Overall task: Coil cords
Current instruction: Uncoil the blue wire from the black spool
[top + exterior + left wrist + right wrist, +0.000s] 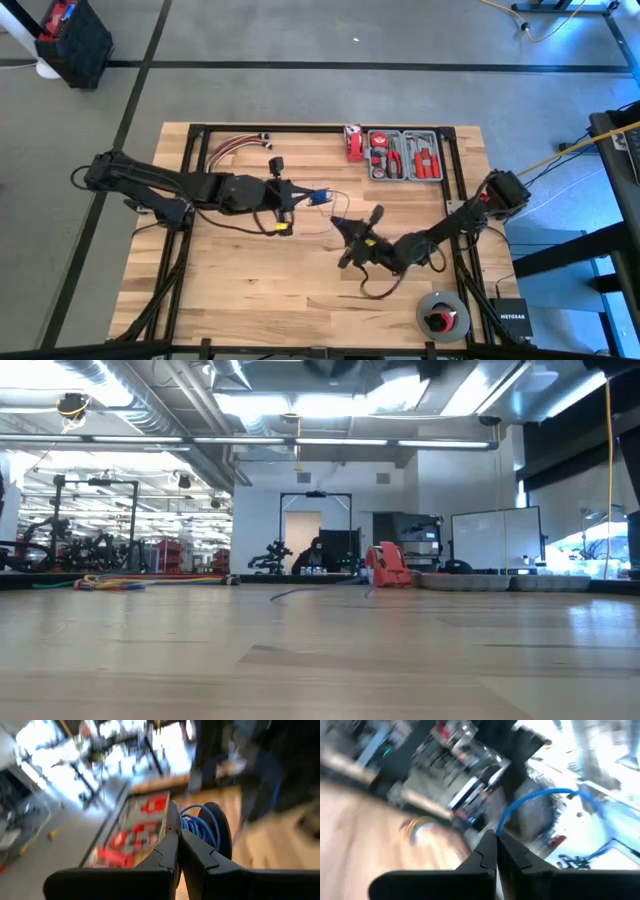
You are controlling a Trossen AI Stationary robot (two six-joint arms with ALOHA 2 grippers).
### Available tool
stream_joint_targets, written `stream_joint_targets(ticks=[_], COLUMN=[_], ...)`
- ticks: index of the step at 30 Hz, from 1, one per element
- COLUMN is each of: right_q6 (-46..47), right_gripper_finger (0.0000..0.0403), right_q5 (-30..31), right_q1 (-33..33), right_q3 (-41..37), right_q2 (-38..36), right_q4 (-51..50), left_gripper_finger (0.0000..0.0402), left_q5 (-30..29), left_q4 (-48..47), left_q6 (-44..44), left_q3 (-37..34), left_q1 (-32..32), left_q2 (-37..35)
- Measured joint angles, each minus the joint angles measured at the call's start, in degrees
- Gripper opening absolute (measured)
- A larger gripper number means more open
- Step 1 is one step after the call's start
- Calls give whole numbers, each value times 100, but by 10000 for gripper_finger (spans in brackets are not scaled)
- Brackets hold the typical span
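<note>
My left gripper (pixel 305 197) hovers over the table's middle, shut on a small coil of thin blue cord (pixel 200 822) wound against a black disc (pixel 224 837). My right gripper (pixel 340 222) is just to the right and nearer, shut on the same blue cord (pixel 540 795). From its tips the cord arcs out in a loose loop. In the high view a thin strand (pixel 335 205) runs between the two grippers. In the low view a bluish strand (pixel 290 594) lies on the tabletop; both grippers are above that picture. My left gripper pinches the coil between its two fingers, where the blue strands (pixel 184 822) meet the black disc. Whether the tips have the disc's rim or only the strands, I cannot tell. The coil is lifted clear of the table. My right gripper pinches a single strand of the cord (pixel 498 831) at its fingertips (pixel 490 845), coming roughly level from the near right. The cord rises from the tips in a slack arc (pixel 592 805) and curves back down.
A bundle of red, yellow and white wires (pixel 235 145) lies at the far left. A red box (pixel 353 143) and a grey tray of red-handled tools (pixel 405 155) stand at the far edge. A round reel (pixel 442 315) and a black box (pixel 510 318) sit near right.
</note>
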Motion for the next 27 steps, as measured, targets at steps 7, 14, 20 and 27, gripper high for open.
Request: stream_joint_targets(ticks=[7, 14, 20, 27], right_q6=[2897, 2930, 1733, 411], right_gripper_finger=[3, 3, 3, 3], right_q5=[-1294, -2964, -2604, -292], right_q1=[-285, -518, -156, 672], right_q3=[-187, 576, 1371, 1437], right_q2=[265, 803, 597, -493], right_q4=[-2079, -2091, -2865, -3240], left_gripper_finger=[8, 8, 8, 8], left_q5=[0, -31, -573, -1044], left_q4=[1320, 2001, 1063, -707], left_q6=[473, 844, 701, 237], left_q3=[0, 0, 0, 0], left_q1=[-282, -57, 278, 244], left_q2=[-156, 59, 213, 208])
